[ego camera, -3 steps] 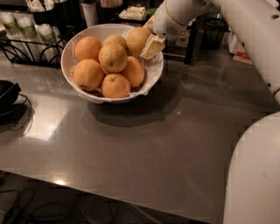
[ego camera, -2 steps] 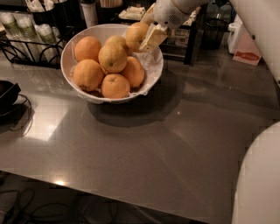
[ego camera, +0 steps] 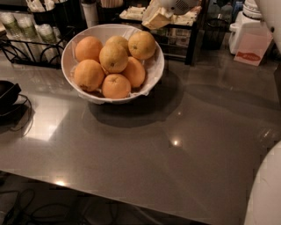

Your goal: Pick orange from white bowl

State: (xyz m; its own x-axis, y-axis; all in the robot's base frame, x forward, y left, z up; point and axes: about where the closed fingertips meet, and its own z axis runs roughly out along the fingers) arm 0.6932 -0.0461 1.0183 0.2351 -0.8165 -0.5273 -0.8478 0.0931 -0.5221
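At the near edge, bottom right, white robot body [ego camera: 265, 193]; bottom left, below the table edge, dark cables [ego camera: 17, 211]. Beyond, grey glossy table [ego camera: 184, 162], catching glints of light and carrying a wide shadow beside the bowl. On its left edge, black object [ego camera: 6, 94] with a thin wire trailing. Farther back, left of centre, white bowl [ego camera: 156, 72] with crumpled white lining, heaped with orange fruits. At its back right, against the rim, the orange [ego camera: 141, 45]: pale yellowish, dark stem dot facing left, resting on the deeper orange fruits beside it. Behind the bowl on the left, black wire rack [ego camera: 30, 48] holding stacked cups [ego camera: 13, 24]; behind on the right, black shelf [ego camera: 189, 39]; far right, white box [ego camera: 252, 49] with a red mark. At the top edge, above and just behind the orange, gripper [ego camera: 158, 15], apart from the fruit; whether open or closed, cannot tell. White arm [ego camera: 180, 5] cut off by the frame above.
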